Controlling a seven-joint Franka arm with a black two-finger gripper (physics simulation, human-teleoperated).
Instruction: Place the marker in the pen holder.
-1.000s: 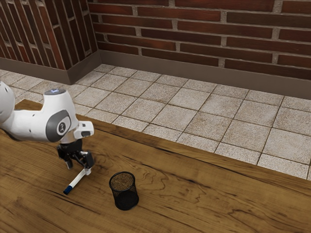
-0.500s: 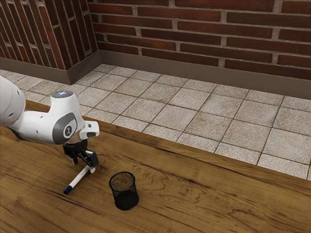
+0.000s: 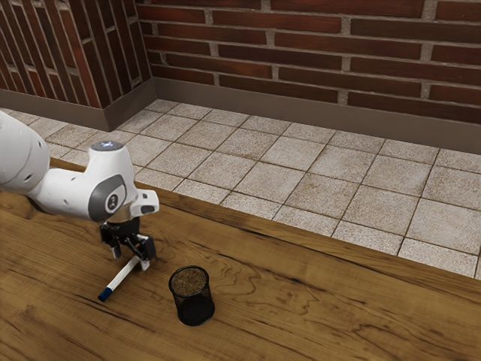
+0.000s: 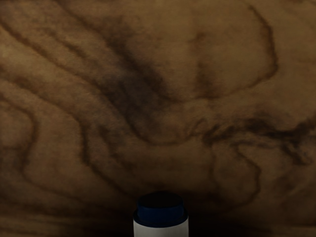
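The smooth white robot arm (image 3: 26, 169) comes in from the exterior view's left, slopes down, then runs across to its chunky white and grey wrist (image 3: 113, 195). Under that, the black two-finger jaws point down and are open, with a gap between the fingers (image 3: 149, 248)

Marker (image 4: 161, 230) cut off at wrist view's edge
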